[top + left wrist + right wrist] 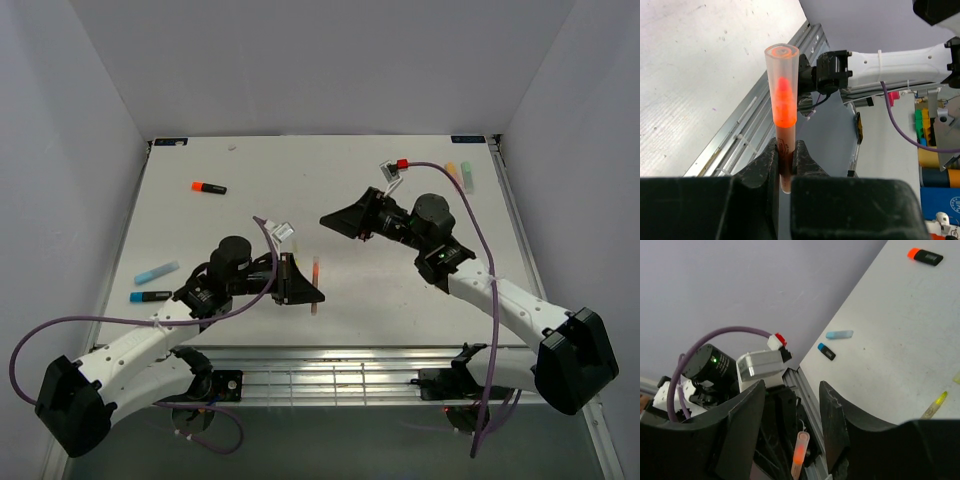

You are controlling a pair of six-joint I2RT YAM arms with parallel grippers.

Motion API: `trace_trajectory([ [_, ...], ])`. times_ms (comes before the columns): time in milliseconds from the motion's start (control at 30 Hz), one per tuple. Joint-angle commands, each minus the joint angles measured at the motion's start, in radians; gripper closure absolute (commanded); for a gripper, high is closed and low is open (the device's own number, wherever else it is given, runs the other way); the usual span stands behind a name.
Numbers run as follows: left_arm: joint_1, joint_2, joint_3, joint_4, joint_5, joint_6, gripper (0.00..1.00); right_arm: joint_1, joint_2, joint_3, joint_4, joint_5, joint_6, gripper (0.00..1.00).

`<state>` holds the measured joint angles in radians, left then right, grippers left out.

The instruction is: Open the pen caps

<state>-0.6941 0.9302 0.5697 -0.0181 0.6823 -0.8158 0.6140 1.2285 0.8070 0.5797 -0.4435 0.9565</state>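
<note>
Pen cap (782,70), a clear one, sits on the orange-tipped pen (785,135). The left gripper (785,152) squeezes that pen tight and holds it up over the near part of the table (400,290). A bit farther on, the right gripper (791,385) hangs in the air with its fingers wide apart, holding nothing. Off to the left lie a short black pen (155,296) with a blue cap (136,297) and a pale blue pen (157,271). Farther back lies another black pen (213,188) with an orange cap (197,185). A yellowish pen (451,170) and a pale green pen (467,178) lie near the far right corner.
</note>
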Motion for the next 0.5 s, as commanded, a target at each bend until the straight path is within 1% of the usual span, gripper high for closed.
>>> trace_trajectory([
  [0, -0.001, 0.001, 0.056, -0.028, -0.052, 0.014, 1.0, 0.032, -0.055, -0.009, -0.142, -0.053, -0.113, 0.46],
  [67, -0.001, 0.013, 0.059, -0.025, -0.053, 0.01, 1.0, 0.068, -0.061, -0.011, -0.21, -0.046, -0.151, 0.46],
  [133, -0.001, 0.024, 0.056, -0.003, -0.052, 0.0, 1.0, 0.09, -0.063, -0.018, -0.231, -0.028, -0.173, 0.46],
  [233, -0.001, 0.035, 0.056, 0.009, -0.041, -0.006, 1.0, 0.112, -0.047, -0.037, -0.233, -0.02, -0.185, 0.47],
  [467, -0.001, 0.027, 0.064, 0.007, -0.052, -0.008, 1.0, 0.159, -0.017, -0.043, -0.21, -0.003, -0.186, 0.54],
])
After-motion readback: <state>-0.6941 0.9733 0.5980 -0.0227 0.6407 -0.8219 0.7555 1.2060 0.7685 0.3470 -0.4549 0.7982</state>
